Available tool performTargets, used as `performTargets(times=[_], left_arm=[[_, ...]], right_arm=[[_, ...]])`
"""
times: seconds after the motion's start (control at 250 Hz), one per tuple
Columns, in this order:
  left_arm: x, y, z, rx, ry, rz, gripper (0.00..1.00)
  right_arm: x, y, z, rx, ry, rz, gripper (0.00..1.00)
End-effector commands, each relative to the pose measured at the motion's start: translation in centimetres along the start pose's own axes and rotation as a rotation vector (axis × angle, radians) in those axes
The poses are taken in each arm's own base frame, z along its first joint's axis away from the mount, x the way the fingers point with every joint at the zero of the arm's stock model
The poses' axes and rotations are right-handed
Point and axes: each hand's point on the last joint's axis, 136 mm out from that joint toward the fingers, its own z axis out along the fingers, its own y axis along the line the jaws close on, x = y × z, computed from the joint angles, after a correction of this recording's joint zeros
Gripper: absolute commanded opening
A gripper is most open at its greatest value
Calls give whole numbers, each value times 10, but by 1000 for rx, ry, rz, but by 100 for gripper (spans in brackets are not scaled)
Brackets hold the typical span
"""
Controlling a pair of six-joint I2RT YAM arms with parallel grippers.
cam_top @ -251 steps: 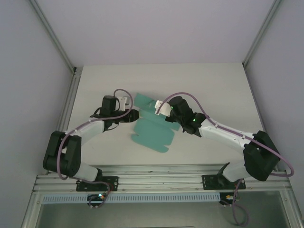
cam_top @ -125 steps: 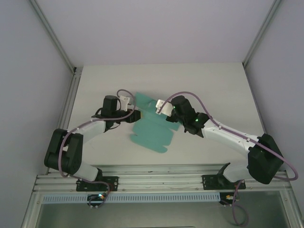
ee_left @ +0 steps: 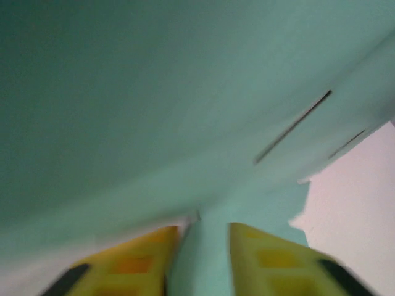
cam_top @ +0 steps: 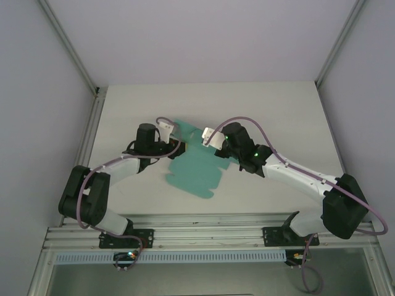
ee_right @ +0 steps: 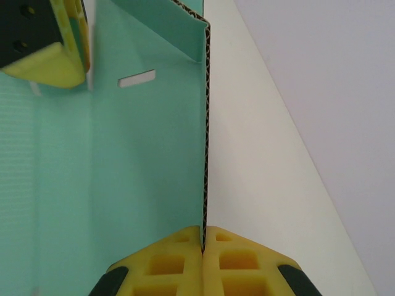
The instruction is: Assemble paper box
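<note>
The paper box (cam_top: 192,168) is a flat teal cut-out sheet in the middle of the table, its far flaps partly raised. My right gripper (ee_right: 203,237) is shut on the edge of an upright flap (ee_right: 204,123); from above it sits at the sheet's far right (cam_top: 210,143). My left gripper (cam_top: 175,147) is at the sheet's far left edge. In the left wrist view its yellow fingers (ee_left: 139,259) stand a narrow gap apart, with a strip of teal card (ee_left: 200,259) between them and more card close above. The left finger (ee_right: 46,58) also shows in the right wrist view.
The white table (cam_top: 278,117) is bare to the right and far side of the sheet. Metal frame posts (cam_top: 92,92) rise at both far corners, and an aluminium rail (cam_top: 203,237) runs along the near edge by the arm bases.
The left gripper's jaws have narrowed around the card and the left arm has edged right toward the sheet. The right gripper has shifted slightly up, holding its flap.
</note>
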Motion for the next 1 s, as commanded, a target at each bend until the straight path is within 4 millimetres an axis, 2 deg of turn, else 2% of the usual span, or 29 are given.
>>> performTargets(times=[0.0,0.036,0.084,0.16,0.212,0.232,0.323,0.575,0.707,0.823,0.994], left_arm=[[-12,-20,2,19,-17,117,10],[-11,-24,3,-1,-10,150,5],[-10,-30,3,-29,-9,202,3],[-9,-30,7,-92,-2,235,3],[-8,-29,11,-122,8,237,6],[-7,-27,13,-148,14,238,6],[1,-25,21,-243,61,312,5],[3,-46,41,-285,51,422,5],[8,-43,56,-366,96,490,5],[18,-32,68,-423,158,509,5],[15,-36,75,-509,158,571,7]], right_arm=[[-21,-11,-12,-7,-59,37,0],[-20,-8,-11,-18,-53,36,0],[-19,-4,-8,-27,-45,32,0],[-18,1,-3,-16,-30,13,0],[-20,-3,-3,8,-24,16,0],[-15,1,5,2,1,14,0],[-12,-6,13,43,38,45,0],[4,11,30,22,97,77,0],[5,15,31,15,91,97,0],[6,18,30,12,76,104,0],[14,23,34,10,97,105,0]])
